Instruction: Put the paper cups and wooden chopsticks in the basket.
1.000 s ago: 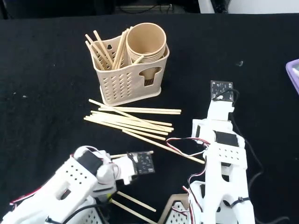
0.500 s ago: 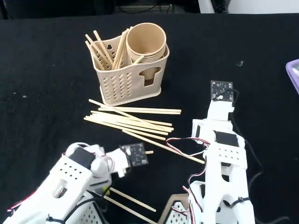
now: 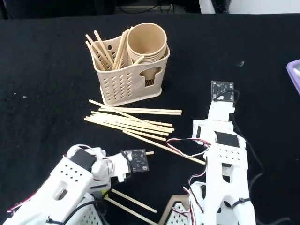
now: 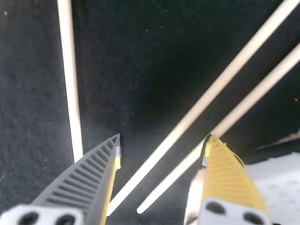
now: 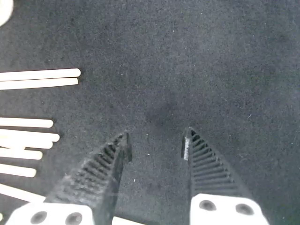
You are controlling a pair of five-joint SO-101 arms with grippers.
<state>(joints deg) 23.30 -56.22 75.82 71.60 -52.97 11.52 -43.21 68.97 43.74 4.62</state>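
Two chopsticks [image 4: 225, 84] lying between spread left gripper [image 4: 162, 138], right gripper [image 5: 156, 136] parted over black cloth [image 5: 211, 56], paper cups [image 3: 146, 42] stacked in basket [image 3: 129, 84]

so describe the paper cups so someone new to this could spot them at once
On the black table, find the beige perforated basket standing behind the loose chopsticks. The paper cups sit nested, mouth up, in its right-hand end as the high view shows it. They are the one wide, round, brown thing there; beside them the basket holds thin pale chopsticks leaning outward.
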